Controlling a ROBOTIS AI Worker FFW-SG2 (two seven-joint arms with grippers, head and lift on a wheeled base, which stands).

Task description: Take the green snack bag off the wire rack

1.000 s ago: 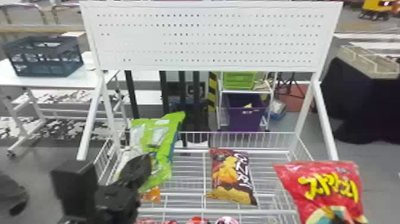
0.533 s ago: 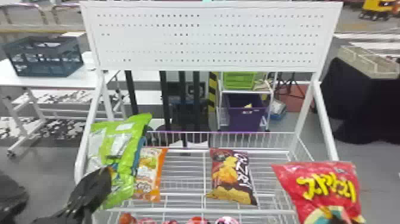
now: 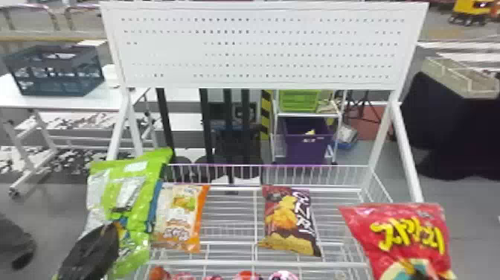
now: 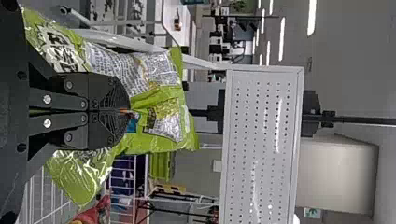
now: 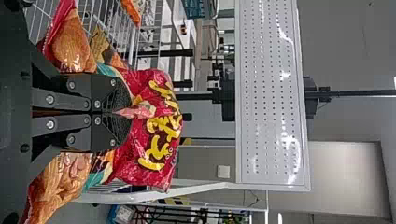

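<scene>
At the far left, a dark plastic crate [image 3: 55, 83] sits on a white table [image 3: 18, 99]. Nearer, at the left end of the white wire rack [image 3: 230, 263], the green snack bag [image 3: 143, 190] is held up, slightly tilted; whether its lower edge touches the rack cannot be told. The left claw [image 3: 113, 228] is closed on it, gripping the front. Just right of that bag, an orange-and-white snack bag [image 3: 178, 216] leans in the rack. A white panel with rows of holes [image 3: 260, 48] stands above the rack's far side, and behind, right of the middle, is a purple bin [image 3: 307, 147]. A brown snack bag [image 3: 290, 223] lies in the rack, well apart from the orange-and-white one. At the near right, the right claw [image 5: 128, 113] is closed on a red snack bag [image 3: 409, 227], its fingers pinching the crumpled front.
</scene>
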